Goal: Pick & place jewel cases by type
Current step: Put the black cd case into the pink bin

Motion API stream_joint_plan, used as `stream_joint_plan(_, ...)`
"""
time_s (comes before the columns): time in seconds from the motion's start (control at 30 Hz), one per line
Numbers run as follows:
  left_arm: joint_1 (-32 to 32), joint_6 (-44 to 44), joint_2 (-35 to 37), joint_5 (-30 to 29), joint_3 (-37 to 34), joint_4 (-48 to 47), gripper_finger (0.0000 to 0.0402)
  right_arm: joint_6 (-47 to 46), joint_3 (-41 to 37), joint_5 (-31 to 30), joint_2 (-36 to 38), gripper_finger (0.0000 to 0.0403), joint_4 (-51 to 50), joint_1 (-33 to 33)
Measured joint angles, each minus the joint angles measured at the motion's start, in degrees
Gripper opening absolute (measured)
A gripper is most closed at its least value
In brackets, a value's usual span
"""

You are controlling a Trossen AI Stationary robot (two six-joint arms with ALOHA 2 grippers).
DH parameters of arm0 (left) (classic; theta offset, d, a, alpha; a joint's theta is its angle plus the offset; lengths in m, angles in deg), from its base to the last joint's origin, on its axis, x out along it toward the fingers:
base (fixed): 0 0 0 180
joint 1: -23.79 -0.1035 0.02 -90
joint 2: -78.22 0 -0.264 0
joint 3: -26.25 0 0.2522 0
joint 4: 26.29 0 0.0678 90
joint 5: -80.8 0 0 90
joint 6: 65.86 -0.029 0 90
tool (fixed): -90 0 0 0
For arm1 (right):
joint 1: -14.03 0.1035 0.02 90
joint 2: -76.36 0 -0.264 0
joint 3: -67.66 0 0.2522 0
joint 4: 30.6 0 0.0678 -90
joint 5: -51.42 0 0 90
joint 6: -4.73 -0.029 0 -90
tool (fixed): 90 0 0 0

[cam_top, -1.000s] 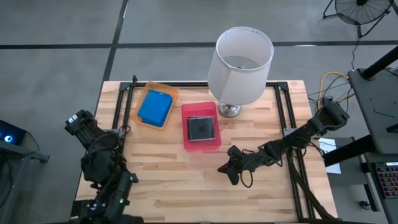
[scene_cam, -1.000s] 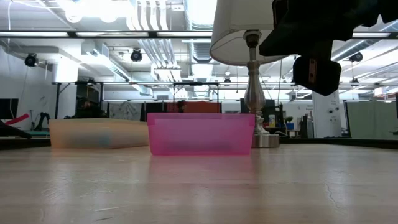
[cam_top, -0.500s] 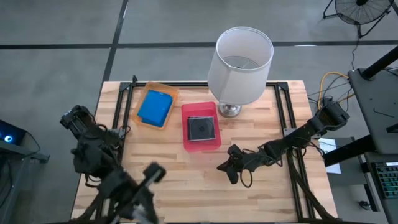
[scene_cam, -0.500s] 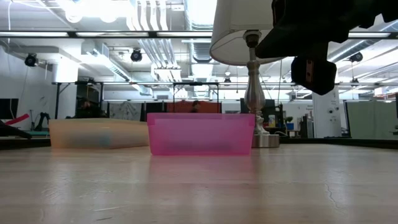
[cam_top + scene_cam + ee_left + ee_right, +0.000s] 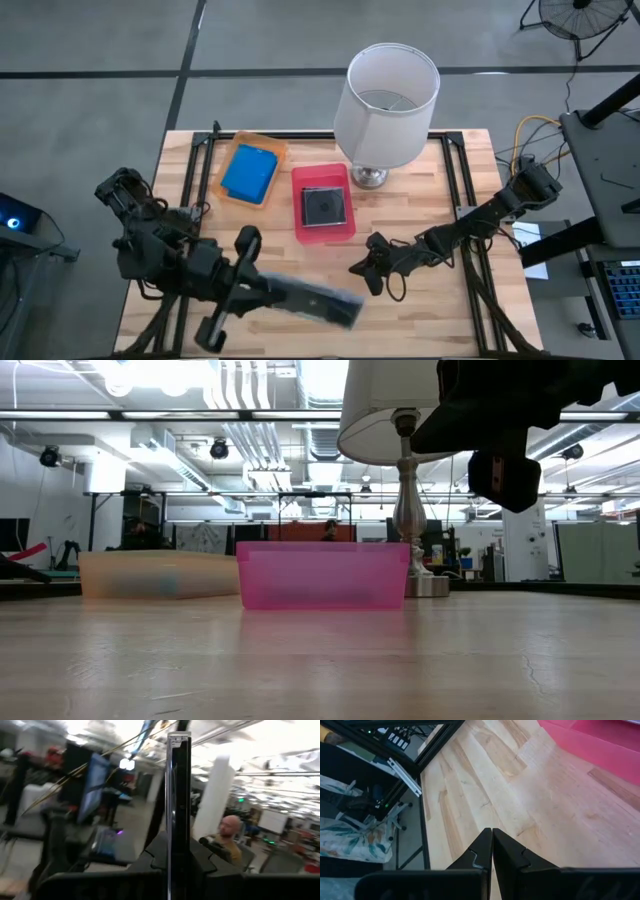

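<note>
1. Jewel cases: a blue jewel case (image 5: 248, 172) lies in the orange tray (image 5: 272, 150), a dark square jewel case (image 5: 323, 207) lies in the pink tray (image 5: 300, 222). How many are stacked in each I can't tell.
2. One more case, the held jewel case (image 5: 178, 800), sits edge-on between the left gripper's fingers (image 5: 200, 857) in the left wrist view, clamped tight. Looks dark/clear, so probably a square one.
3. Left gripper (image 5: 272, 291) is over the near middle of the table (image 5: 440, 310), well apart from both trays, blurred in the high view.
4. Right gripper (image 5: 362, 270) waits near the table's middle, just in front of the pink tray, fingers (image 5: 482, 849) pressed together on nothing.
5. No loose cases show on the bare wood.
6. Judgement: sorting is mostly done; the held case is left to place, likely in the pink tray if it is the dark type.
7. Lamp (image 5: 390, 95) stands right behind the pink tray, close to any approach.
</note>
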Motion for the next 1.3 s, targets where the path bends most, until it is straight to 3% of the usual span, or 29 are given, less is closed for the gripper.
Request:
stream_joint_plan(0.43, -0.07, 17.60, 0.00, -16.77, -0.02, -11.02, 0.0003, 1.16, 0.00, -2.81, 0.00, 0.0008, 0.02, 0.00)
stream_joint_plan(0.73, -0.09, 20.22, 0.02, -19.76, -0.02, -13.28, 0.0003, 2.03, 0.00, -2.94, 0.00, 0.0008, 0.02, 0.00)
stream_joint_plan(0.9, -3.35, 29.96, 1.11, -24.46, -0.02, -21.90, 0.0003, 1.97, 0.00, -2.94, 0.00, 0.0008, 0.01, 0.00)
stream_joint_plan(1.0, -7.41, 39.55, 2.59, -24.15, -0.02, -33.77, 0.0003, 1.94, 0.00, -2.92, 0.00, 0.0008, 0.02, 0.00)
stream_joint_plan(1.1, -11.62, 46.40, 3.83, -19.44, -0.04, -45.43, 0.0003, 2.32, 0.00, -2.73, 0.00, 0.0008, 0.04, 0.00)
stream_joint_plan(1.3, -17.92, 46.71, 6.86, -13.44, -0.07, -57.21, 0.0003, 5.65, 0.00, 3.57, 0.72, 0.0008, 2.95, 0.00)
